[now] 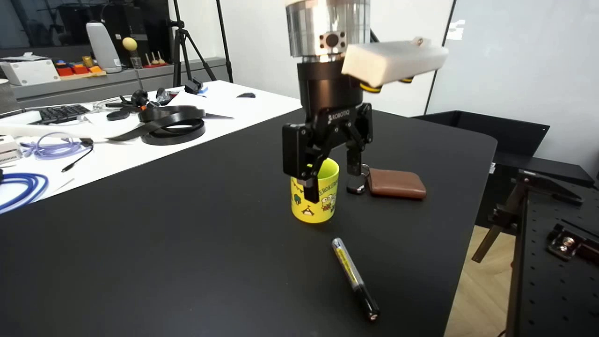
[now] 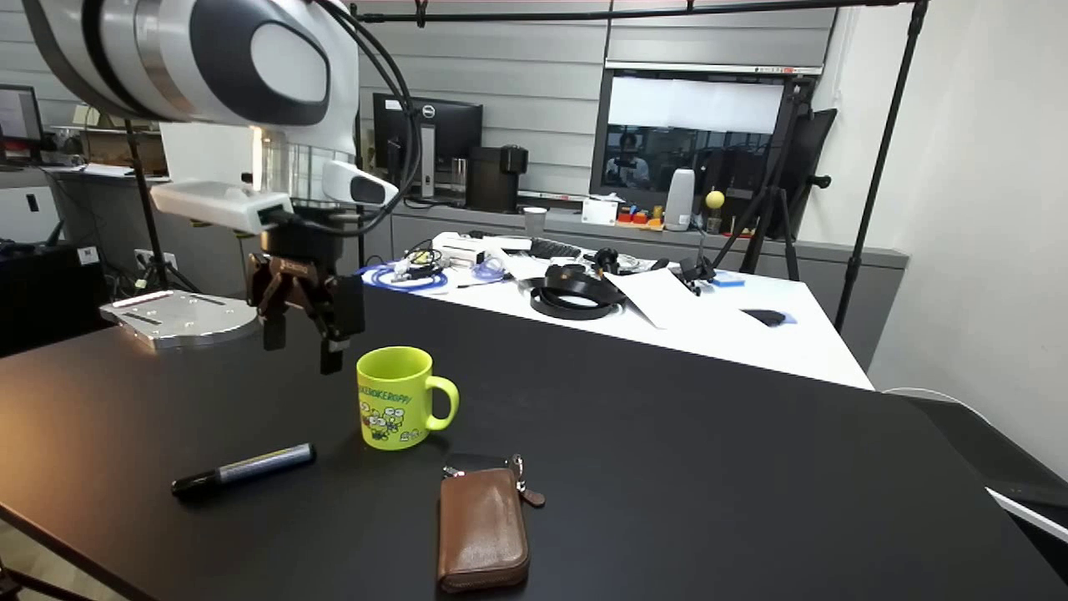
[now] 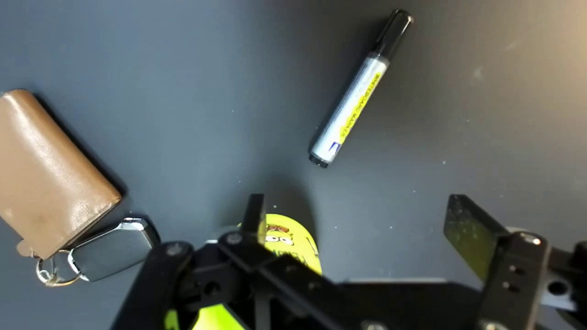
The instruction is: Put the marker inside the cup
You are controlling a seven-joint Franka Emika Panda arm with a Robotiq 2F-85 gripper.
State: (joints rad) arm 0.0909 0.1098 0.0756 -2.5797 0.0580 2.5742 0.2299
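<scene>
tool point(image 3: 360, 221) hangs over the desk point(image 2: 667, 467), spread wide, nothing gripped! marker point(image 3: 362, 87) lies flat near the upright cup point(image 2: 392, 411), tight company: drop straight down from here and the tool could clip the cup's rim, tipping it before any grasp.

free table point(image 2: 709, 467) flanks the marker point(image 3: 362, 87) on both long sides — room to come down from above. the cup point(image 2: 396, 409) stands near the marker's silver end, the closest obstacle, handle point(image 2: 453, 400) jutting away. the gripper point(image 2: 302, 352) hangs near the cup, a gap between — wallet point(image 2: 482, 530) and key fob point(image 3: 112, 252) lie well apart from the marker.
</scene>
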